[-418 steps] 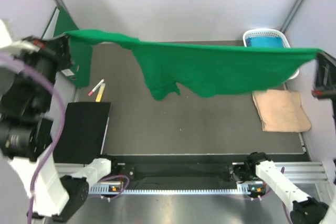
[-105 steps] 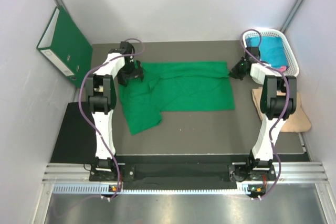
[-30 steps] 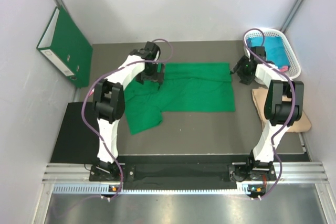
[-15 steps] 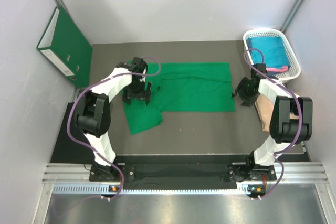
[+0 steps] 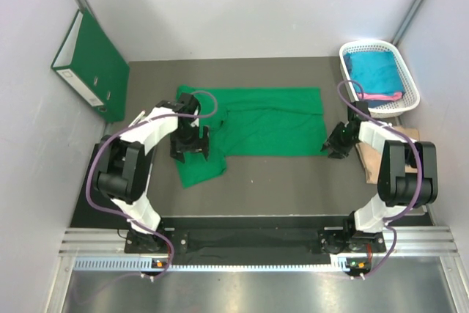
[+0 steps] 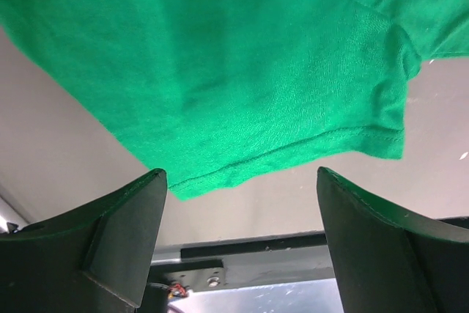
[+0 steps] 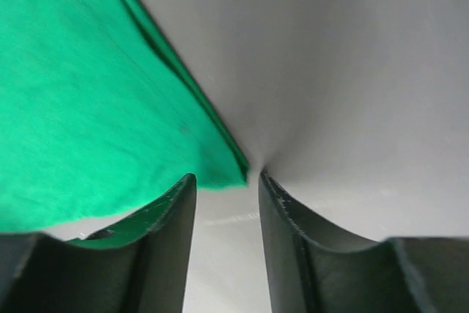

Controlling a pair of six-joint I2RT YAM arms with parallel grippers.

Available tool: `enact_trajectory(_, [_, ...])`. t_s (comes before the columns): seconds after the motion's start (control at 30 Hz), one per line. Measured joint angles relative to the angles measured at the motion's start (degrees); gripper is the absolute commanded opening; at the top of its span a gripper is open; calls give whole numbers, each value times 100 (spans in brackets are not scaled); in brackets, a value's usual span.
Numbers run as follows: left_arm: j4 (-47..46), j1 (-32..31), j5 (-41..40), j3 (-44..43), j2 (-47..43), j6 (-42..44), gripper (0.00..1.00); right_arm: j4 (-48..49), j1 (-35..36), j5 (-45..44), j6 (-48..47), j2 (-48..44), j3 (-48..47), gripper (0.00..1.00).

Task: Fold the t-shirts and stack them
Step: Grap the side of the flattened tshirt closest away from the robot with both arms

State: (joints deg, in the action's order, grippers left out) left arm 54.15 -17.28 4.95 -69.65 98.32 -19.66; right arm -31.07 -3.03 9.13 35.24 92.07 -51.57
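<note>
A bright green t-shirt (image 5: 271,119) lies spread flat on the grey table, one flap (image 5: 199,170) reaching toward the near side at its left. My left gripper (image 5: 190,153) hovers over that flap, jaws wide open. In the left wrist view the green cloth (image 6: 242,71) and its hem lie beyond the gripper (image 6: 240,181), with nothing between the fingers. My right gripper (image 5: 331,148) is at the shirt's near right corner. In the right wrist view that corner (image 7: 227,170) sits at the mouth of the gripper (image 7: 226,181), whose jaws stand narrowly apart.
A white basket (image 5: 405,71) at the back right holds a teal t-shirt (image 5: 374,67) and a strip of pink cloth (image 5: 385,97). A tan folded cloth (image 5: 377,163) lies under my right arm. A dark green binder (image 5: 88,60) leans on the left wall.
Both arms came down from holding the shirt up in the air and laid it on the table. The right jaws have opened a little around the corner. The left jaws opened wide.
</note>
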Motion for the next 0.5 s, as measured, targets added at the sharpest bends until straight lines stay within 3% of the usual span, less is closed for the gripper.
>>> enact_trajectory(0.13, [-144,175,55,192,-249,-238,89,487,48,57,76,61,24,36])
enact_trajectory(0.2, [-168,291,101,293,-424,-367,89,715,61,63,76,70,61,25])
enact_trajectory(0.23, [-173,337,140,330,-494,-424,88,844,68,61,72,70,103,13])
enact_trajectory(0.33, [-251,444,219,516,-802,-573,87,1147,66,70,24,59,245,2])
enact_trajectory(0.5, [-295,396,177,1099,-1386,-688,78,1596,66,92,-61,-151,588,0])
